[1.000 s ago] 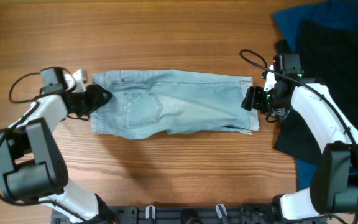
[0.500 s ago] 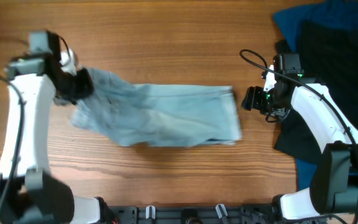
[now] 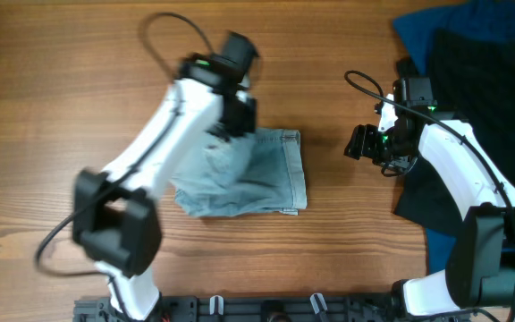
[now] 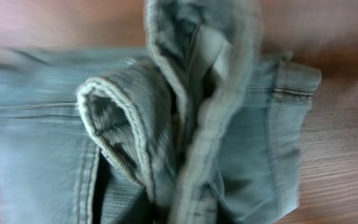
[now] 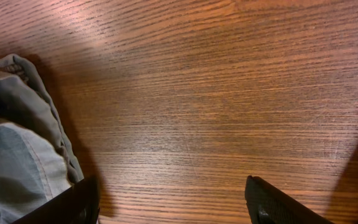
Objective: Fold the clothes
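The light blue denim shorts (image 3: 271, 174) lie on the wooden table near the middle, doubled over into a short stack with cuffed hems at the right. My left gripper (image 3: 228, 123) is over the stack's upper left, shut on the shorts' folded-over end. In the left wrist view the bunched waistband and a seam (image 4: 135, 124) fill the frame and hide the fingers. My right gripper (image 3: 358, 143) is open and empty, low over bare wood to the right of the shorts. The right wrist view shows both fingers (image 5: 173, 202) apart and a corner of the shorts (image 5: 17, 149) at the left.
A large black garment (image 3: 481, 80) lies at the right edge on a dark blue cloth (image 3: 418, 31), under my right arm. Bare wooden table (image 3: 61, 72) stretches to the left. A black rack (image 3: 266, 309) runs along the front edge.
My left gripper has swept from the far left to the right with the shorts' end, folding them over into a shorter stack. The right arm has stayed put, open.
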